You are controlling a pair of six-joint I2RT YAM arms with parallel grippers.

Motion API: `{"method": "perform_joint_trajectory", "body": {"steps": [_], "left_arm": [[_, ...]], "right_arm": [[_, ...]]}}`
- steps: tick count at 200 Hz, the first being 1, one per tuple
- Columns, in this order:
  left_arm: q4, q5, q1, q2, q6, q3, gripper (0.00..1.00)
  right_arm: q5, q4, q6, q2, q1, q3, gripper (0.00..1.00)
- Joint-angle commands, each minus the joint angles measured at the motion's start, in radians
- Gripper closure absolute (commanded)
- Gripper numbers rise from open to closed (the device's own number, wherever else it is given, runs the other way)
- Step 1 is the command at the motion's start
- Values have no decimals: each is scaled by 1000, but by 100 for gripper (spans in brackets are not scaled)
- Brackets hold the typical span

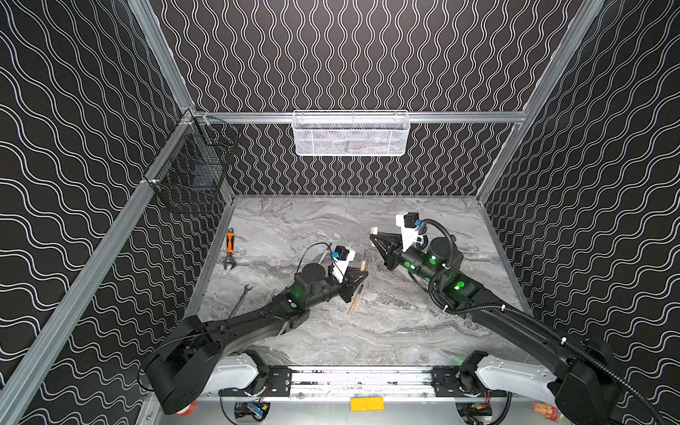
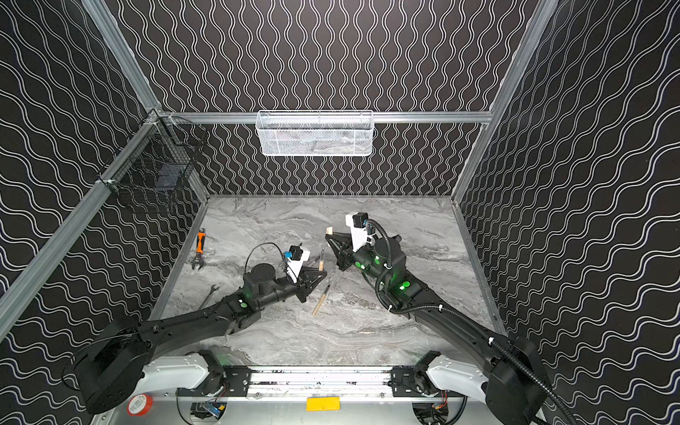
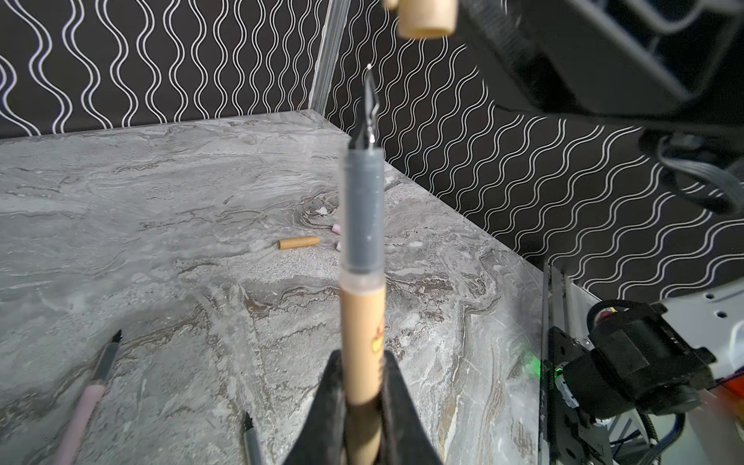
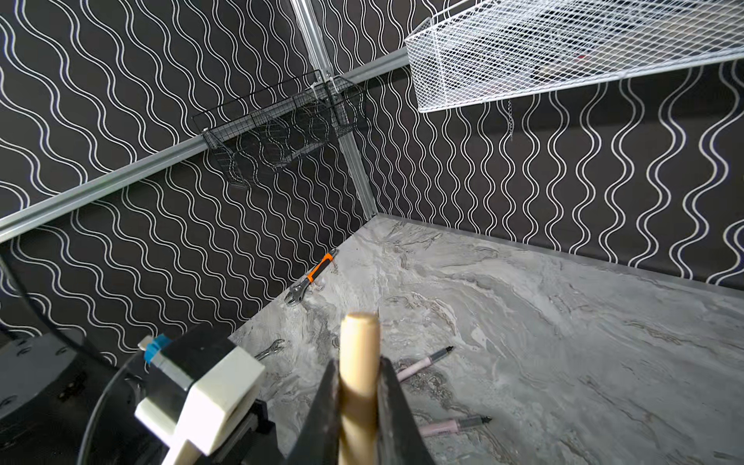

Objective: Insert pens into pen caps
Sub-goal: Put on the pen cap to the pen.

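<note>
Between tan pen [image 3: 362, 322] and tan cap [image 3: 426, 19], small open gap

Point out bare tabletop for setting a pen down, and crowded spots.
Bare: the far strip of tabletop along the back wall, and the near patch between the arms. Crowded: the middle, where the tan pen in the left gripper faces the tan cap in the right gripper by a loose pen; orange-handled wrench and silver spanner line the left edge.
</note>
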State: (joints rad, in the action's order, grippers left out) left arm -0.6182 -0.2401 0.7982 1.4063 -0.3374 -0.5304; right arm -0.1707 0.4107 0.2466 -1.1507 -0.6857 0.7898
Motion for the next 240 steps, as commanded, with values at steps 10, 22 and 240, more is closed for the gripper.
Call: {"method": "perform_joint_trajectory", "body": {"steps": [10, 22, 240], "left_arm": [[-26, -11, 3, 9, -9, -7, 92], [-29, -10, 3, 8, -7, -7, 92], [-41, 29, 5, -15, -6, -10, 93]], "right_arm": [[-9, 56, 8, -12, -15, 14, 84], [-7, 55, 9, -12, -15, 13, 84], [-33, 100, 62, -56, -28, -28, 86]]}}
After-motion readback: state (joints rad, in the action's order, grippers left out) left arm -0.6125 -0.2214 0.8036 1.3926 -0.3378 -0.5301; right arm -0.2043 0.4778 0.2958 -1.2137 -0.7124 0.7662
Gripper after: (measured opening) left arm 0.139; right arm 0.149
